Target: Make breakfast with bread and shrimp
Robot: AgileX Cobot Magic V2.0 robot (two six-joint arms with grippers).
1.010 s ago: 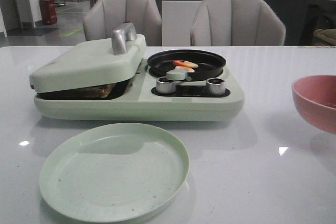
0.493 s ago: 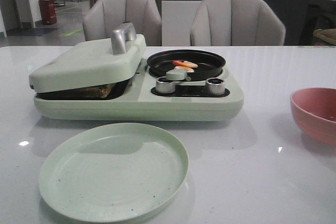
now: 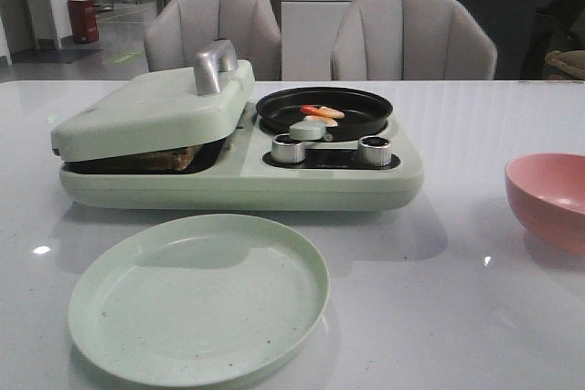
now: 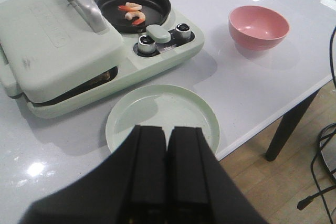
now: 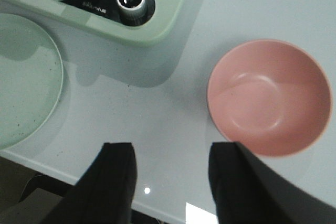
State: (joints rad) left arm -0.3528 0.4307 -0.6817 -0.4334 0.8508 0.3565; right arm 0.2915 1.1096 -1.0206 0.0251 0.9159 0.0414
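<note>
- White glossy table fills the front view, with two grey upholstered chairs behind it and a red bin far back at the left.
- A pale green breakfast maker sits across the middle of the table, its hinged lid with a metal handle resting slightly ajar over the grill side.
- The bread shows only as a brown edge in the gap under that lid; how many slices lie there cannot be told.
- The shrimp, a few orange-and-white pieces, lie in the round black pan on the right half of the appliance; the left wrist view shows them near the pan's middle.
- Two silver knobs stand in front of the pan, with the pan's green handle between them.
- A light green plate lies bare on the table just in front of the appliance.
- A pink bowl stands well apart to the right, nothing visible inside it in the right wrist view.
- The left gripper hangs above the plate's near edge with its fingers pressed together, gripping nothing.
- The right gripper hovers above the table beside the bowl, fingers spread wide with nothing between them.
</note>
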